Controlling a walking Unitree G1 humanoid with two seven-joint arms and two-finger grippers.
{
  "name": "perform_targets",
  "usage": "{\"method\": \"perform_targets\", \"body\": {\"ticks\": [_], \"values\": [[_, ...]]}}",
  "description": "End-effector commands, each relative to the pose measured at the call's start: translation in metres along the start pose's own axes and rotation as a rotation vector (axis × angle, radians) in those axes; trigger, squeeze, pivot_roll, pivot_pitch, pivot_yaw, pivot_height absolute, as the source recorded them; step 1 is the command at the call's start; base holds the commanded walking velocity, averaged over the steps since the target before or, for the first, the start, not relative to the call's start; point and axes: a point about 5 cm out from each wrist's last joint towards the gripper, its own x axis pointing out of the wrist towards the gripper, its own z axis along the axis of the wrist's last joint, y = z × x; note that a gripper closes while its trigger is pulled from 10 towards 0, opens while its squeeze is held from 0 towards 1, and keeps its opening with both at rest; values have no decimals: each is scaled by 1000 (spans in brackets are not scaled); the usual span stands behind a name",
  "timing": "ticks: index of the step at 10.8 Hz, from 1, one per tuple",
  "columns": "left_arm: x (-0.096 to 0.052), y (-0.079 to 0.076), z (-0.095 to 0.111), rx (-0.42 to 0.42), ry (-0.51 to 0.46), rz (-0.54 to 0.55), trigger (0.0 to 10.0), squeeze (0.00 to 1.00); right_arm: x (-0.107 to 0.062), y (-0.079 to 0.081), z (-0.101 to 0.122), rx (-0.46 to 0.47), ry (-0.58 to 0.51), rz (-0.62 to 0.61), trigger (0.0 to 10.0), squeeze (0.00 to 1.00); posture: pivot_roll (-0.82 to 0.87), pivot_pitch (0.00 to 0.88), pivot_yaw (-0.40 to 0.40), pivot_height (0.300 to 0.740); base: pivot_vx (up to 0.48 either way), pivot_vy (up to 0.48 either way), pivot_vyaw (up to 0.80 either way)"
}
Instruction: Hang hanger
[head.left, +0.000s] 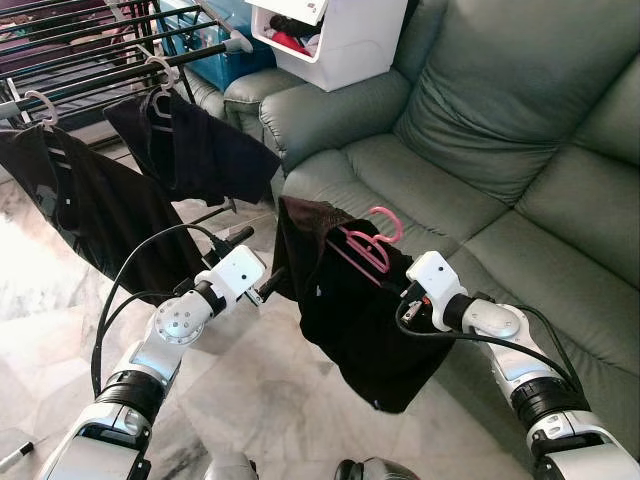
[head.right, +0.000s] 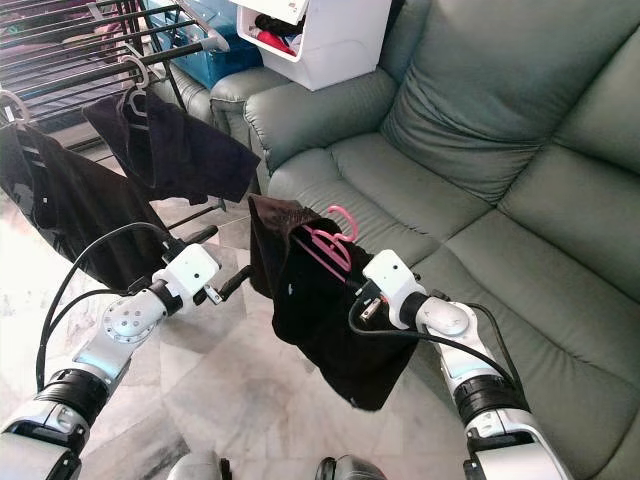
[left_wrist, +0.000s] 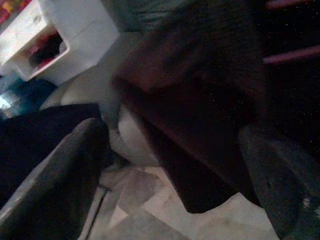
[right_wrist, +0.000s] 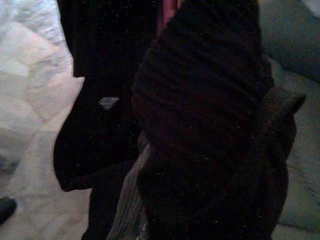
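Right claw (head.left: 392, 283): closed on the pink plastic hanger (head.left: 368, 244) draped with a black garment (head.left: 345, 310).
Left claw (head.left: 250, 265): fingers spread, just beside the garment's edge.
White storage box (head.left: 350, 40): beyond both claws, red and dark items held inside.
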Motion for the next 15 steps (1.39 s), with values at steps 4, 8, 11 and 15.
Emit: {"method": "perform_targets", "body": {"ticks": [4, 8, 11, 15], "values": [[-22, 11, -23, -273, 96, 346, 10000, 1000, -13, -12, -2, 213, -80, -416, 10000, 0, -91, 0, -28, 740, 0, 0, 0], [-17, 11, -13, -317, 77, 343, 10000, 0, -13, -11, 7, 206, -105, -446, 10000, 0, -88, 0, -27, 740, 78, 0, 130], [-16, 10, -8, -331, 67, 345, 10000, 0, -13, -13, 8, 219, -96, -448, 10000, 0, -87, 0, -24, 740, 413, 0, 388], [-15, 10, -6, -336, 66, 348, 10000, 0, -14, -19, 10, 202, -96, -467, 10000, 0, -90, 0, -27, 740, 480, 0, 0]]}}
